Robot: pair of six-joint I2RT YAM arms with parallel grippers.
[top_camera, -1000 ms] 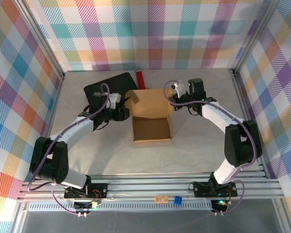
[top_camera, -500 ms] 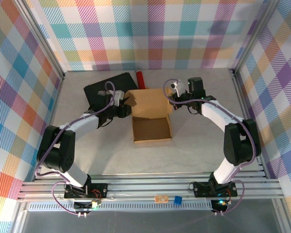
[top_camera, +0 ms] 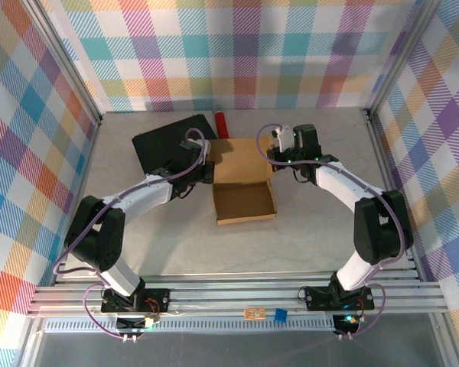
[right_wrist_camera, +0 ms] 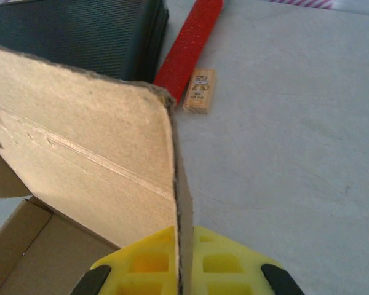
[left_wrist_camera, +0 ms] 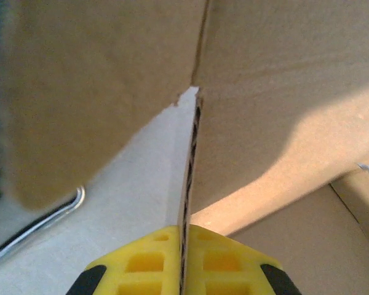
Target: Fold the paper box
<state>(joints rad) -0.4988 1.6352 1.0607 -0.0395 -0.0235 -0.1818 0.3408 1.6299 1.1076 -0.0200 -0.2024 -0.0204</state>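
Observation:
The paper box (top_camera: 245,202) lies mid-table as a shallow brown tray, its lid panel (top_camera: 241,159) raised at the far side. My left gripper (top_camera: 207,170) is shut on the lid's left edge. In the left wrist view the yellow fingers (left_wrist_camera: 144,261) of that gripper (left_wrist_camera: 184,230) pinch the corrugated edge, with a side flap (left_wrist_camera: 92,92) hanging to the left. My right gripper (top_camera: 274,157) is shut on the lid's right edge. In the right wrist view that gripper (right_wrist_camera: 183,232) clamps the cardboard edge, with the lid panel (right_wrist_camera: 92,166) on its left.
A black case (top_camera: 164,141) lies behind the left gripper, its metal handle (left_wrist_camera: 49,215) close by the flap. A red cylinder (top_camera: 221,122) lies at the back, with a small wooden block (right_wrist_camera: 200,91) beside it. Bare table stretches to the box's right and front.
My left gripper has moved right to the lid's left edge and shut on it. The box has shifted slightly right. The right gripper kept its grip.

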